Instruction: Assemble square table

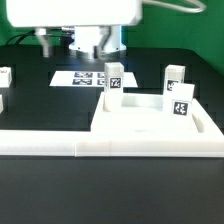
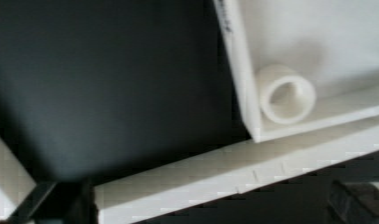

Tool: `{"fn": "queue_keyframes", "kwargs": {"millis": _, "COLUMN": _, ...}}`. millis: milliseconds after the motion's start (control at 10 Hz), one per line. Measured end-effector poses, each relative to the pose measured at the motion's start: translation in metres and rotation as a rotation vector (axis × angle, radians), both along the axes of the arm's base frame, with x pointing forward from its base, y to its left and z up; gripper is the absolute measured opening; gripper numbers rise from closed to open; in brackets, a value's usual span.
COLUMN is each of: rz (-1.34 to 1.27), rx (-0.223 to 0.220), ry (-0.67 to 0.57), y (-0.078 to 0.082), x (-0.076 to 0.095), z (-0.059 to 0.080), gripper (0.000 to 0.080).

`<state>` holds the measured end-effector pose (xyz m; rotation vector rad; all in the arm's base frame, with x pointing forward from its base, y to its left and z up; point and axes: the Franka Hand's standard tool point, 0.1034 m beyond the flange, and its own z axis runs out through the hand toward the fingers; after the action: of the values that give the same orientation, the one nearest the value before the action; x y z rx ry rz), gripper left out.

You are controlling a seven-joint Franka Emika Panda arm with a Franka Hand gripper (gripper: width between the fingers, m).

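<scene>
A: Where does the square table stand right now?

B: The square panel (image 1: 150, 118) lies flat on the black table (image 1: 40, 110), on the exterior view's right, tucked into the corner of a long low white rail (image 1: 110, 145) that runs across the front. Two legs appear to stand upright on it: one (image 1: 114, 78) at its far corner, another (image 1: 181, 100) toward the exterior view's right. A third leg (image 1: 175, 75) stands behind. At least one more tagged piece (image 1: 5, 77) shows at the exterior view's left edge.

A: And the gripper?

B: The gripper (image 1: 92, 48) hangs high near the front, above the white rail, jaws spread wide and holding nothing. The wrist view shows a panel corner (image 2: 301, 60) with a round socket (image 2: 285, 97), the rail (image 2: 239, 178) beside it, and only dark finger edges low in the frame.

A: How should the next step be done well?

B: My judgement: choose a loose leg, descend straight over it, centre the spread jaws on its sides, and close squarely so it stays upright. Keep clear of the neighbouring legs, and let the rail brace the panel while a leg is turned into a socket.
</scene>
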<state>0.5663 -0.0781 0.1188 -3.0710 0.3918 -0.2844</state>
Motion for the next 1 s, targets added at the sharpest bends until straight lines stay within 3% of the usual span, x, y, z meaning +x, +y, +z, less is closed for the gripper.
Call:
{"fn": "queue_keyframes", "kwargs": {"millis": 100, "rz": 0.099, "rx": -0.037, "ry": -0.009, "y": -0.021, "x": -0.004, "z": -0.002, "gripper": 0.0649}}
{"fn": "queue_keyframes", "kwargs": {"millis": 700, "rz": 0.148, "rx": -0.048, "ry": -0.006, "y": -0.029, "x": -0.008, "z": -0.006, "gripper": 0.0649}}
{"fn": "queue_keyframes", "kwargs": {"millis": 900, "rz": 0.189, "rx": -0.019, "ry": 0.045, "y": -0.078, "x": -0.046, "z": -0.020, "gripper": 0.0649}}
{"fn": "queue_keyframes", "kwargs": {"millis": 1000, "rz": 0.223, "rx": -0.021, "ry": 0.065, "y": -0.095, "x": -0.063, "z": -0.028, "gripper": 0.0649}}
